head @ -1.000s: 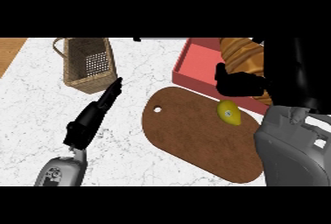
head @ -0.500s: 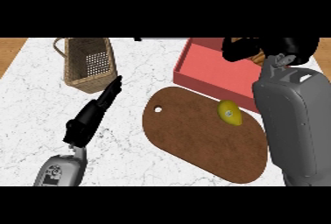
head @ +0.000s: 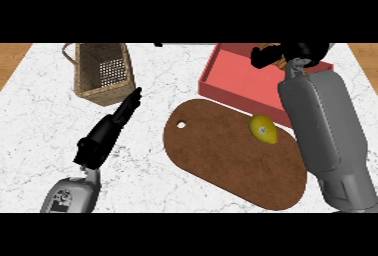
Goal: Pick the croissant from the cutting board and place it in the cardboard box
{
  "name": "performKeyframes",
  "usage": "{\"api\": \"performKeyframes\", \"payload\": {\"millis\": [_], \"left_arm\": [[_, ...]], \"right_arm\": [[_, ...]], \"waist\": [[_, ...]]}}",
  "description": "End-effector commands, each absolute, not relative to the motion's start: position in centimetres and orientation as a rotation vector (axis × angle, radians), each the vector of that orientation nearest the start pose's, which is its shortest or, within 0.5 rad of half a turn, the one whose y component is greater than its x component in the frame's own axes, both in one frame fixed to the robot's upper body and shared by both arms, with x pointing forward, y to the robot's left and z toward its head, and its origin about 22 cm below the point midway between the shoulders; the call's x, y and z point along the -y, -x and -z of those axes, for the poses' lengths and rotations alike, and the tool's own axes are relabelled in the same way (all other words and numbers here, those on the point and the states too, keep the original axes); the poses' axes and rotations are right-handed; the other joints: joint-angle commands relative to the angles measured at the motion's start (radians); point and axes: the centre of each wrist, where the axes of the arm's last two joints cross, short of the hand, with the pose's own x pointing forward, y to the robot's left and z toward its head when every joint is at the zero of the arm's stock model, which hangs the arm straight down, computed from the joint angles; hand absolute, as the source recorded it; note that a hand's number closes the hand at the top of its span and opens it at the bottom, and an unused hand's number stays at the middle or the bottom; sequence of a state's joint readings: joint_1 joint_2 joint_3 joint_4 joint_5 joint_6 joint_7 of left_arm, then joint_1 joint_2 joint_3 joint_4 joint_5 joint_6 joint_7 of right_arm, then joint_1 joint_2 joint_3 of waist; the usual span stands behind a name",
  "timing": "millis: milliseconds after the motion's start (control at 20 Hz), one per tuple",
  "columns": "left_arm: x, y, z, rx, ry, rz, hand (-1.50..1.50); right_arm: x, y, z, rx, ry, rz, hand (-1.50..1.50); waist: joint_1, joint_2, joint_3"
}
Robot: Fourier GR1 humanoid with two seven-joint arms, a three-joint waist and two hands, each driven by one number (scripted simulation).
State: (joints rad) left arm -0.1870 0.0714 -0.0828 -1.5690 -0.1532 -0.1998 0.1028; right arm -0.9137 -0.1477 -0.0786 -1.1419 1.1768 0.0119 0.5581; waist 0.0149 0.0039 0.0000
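White marble makes up the counter that fills the head view. At the upper right the right hand is over the far side of the red box. Its black fingers are curled round the croissant, so only small golden-brown bits show between and below them. Whether the croissant touches the box's floor cannot be told. The grey right forearm runs down from the hand along the view's right side, crossing the box's near wall and the right end of the cutting board.

The brown cutting board lies at an angle just in front of the box, with a small hole near its left end. A yellow fruit lies on its upper right part, close to the forearm.

The left hand is left of the board and apart from it, its fingers straight, holding nothing and pointing towards a wicker basket at the upper left
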Motion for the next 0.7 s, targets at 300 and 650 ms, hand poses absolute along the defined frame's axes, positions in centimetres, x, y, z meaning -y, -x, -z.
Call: {"api": "performKeyframes", "payload": {"millis": [300,650], "left_arm": [[-20.8,-28.4,-4.4,1.614,0.056,0.456,0.00],[-20.6,-29.1,-5.2,1.603,0.038,0.466,0.00]], "right_arm": [[21.2,-43.6,-13.2,1.271,1.011,-0.469,-1.50],[21.6,-43.1,-13.7,1.561,0.926,-0.120,-1.50]], "waist": [[0.003,0.002,0.000],[-0.005,0.002,0.002]]}}
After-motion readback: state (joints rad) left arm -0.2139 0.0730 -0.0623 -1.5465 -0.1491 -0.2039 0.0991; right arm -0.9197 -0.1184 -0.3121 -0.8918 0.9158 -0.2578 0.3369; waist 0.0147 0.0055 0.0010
